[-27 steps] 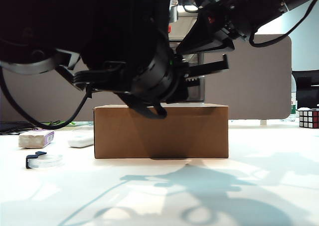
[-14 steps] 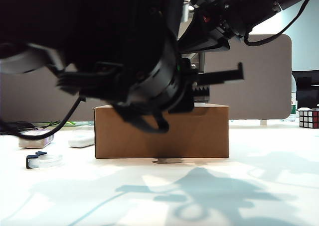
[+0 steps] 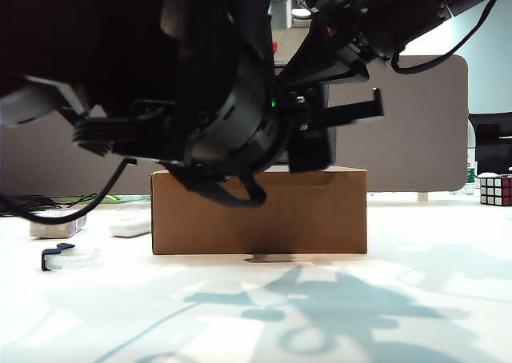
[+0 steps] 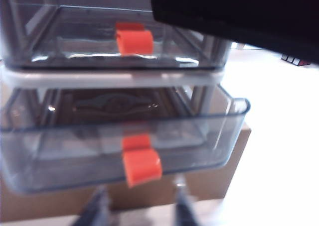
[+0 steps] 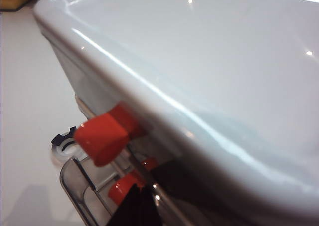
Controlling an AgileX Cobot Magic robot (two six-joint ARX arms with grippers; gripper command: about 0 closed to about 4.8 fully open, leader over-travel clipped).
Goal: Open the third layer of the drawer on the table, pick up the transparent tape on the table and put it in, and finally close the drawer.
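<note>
The third layer (image 4: 119, 151) of the drawer (image 4: 114, 76) stands pulled out past the layer above, its orange tab (image 4: 141, 165) at the front centre. The drawer sits on a brown cardboard box (image 3: 258, 209) in the middle of the table (image 3: 384, 299). The left gripper (image 4: 141, 211) hangs just in front of the tab, its fingers spread and touching nothing. The right gripper rests on the drawer's white top (image 5: 209, 61); its fingers are closed. The transparent tape (image 3: 70, 257) lies near the table's left edge.
</note>
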